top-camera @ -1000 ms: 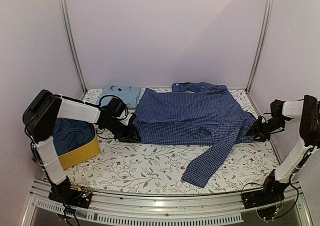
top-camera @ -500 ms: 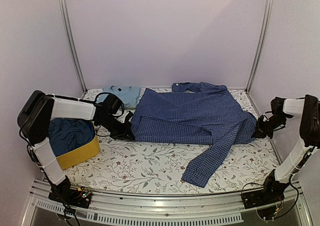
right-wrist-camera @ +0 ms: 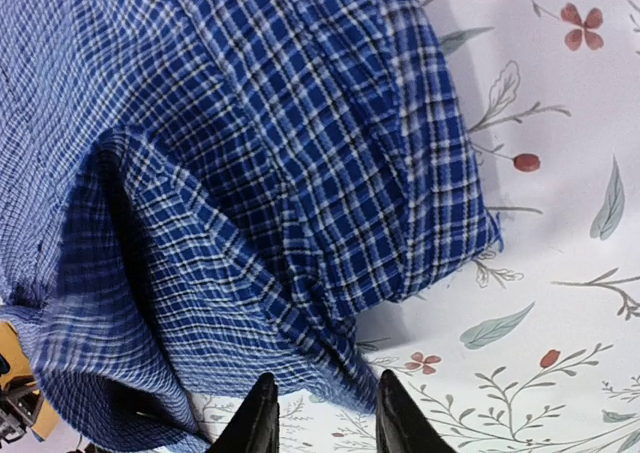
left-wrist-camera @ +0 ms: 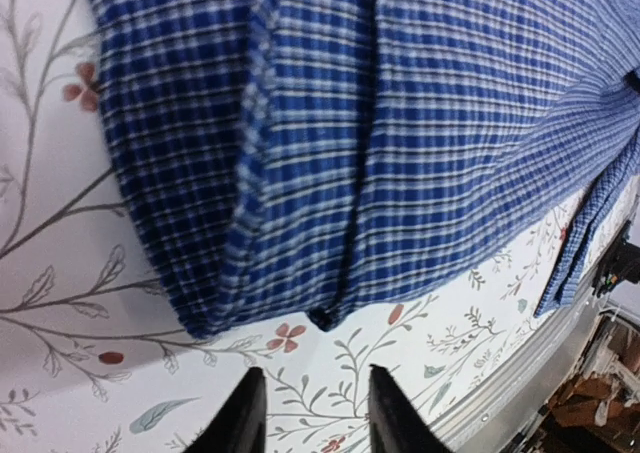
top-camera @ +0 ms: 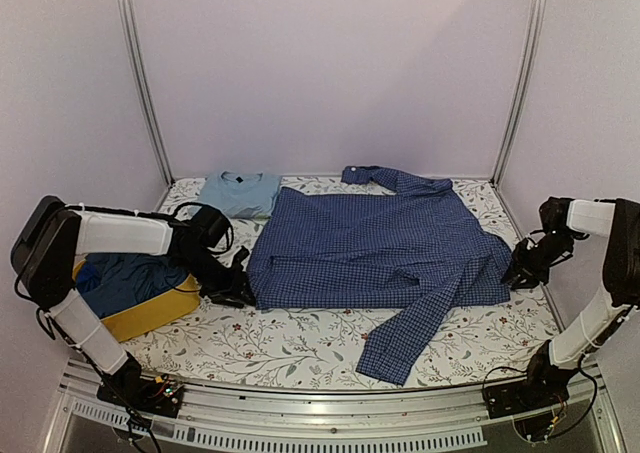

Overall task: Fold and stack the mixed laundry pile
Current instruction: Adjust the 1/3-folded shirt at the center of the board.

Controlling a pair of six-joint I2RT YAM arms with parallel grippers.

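Note:
The navy-and-white checked shirt [top-camera: 370,248] lies spread flat mid-table, one sleeve [top-camera: 405,323] trailing toward the near edge. A light blue T-shirt [top-camera: 238,191] lies folded at the back left. Darker blue clothes [top-camera: 125,273] fill the basket. My left gripper [top-camera: 238,291] rests low at the shirt's left hem. In the left wrist view it [left-wrist-camera: 310,408] is open over bare cover, the hem [left-wrist-camera: 300,303] just ahead. My right gripper [top-camera: 518,273] sits at the shirt's right edge. In the right wrist view it [right-wrist-camera: 325,413] is open, the bunched shirt edge [right-wrist-camera: 330,303] reaching its fingertips.
A yellow fabric basket [top-camera: 165,308] stands at the left, close beside my left arm. The floral table cover [top-camera: 290,338] shows in front of the shirt. Metal frame posts [top-camera: 140,73] rise at the back corners, and a rail [top-camera: 320,413] runs along the near edge.
The checked shirt has slid left and toward the near edge and lies flatter. My left arm has drawn back leftward with it. Both grippers now stand open at the shirt's edges.

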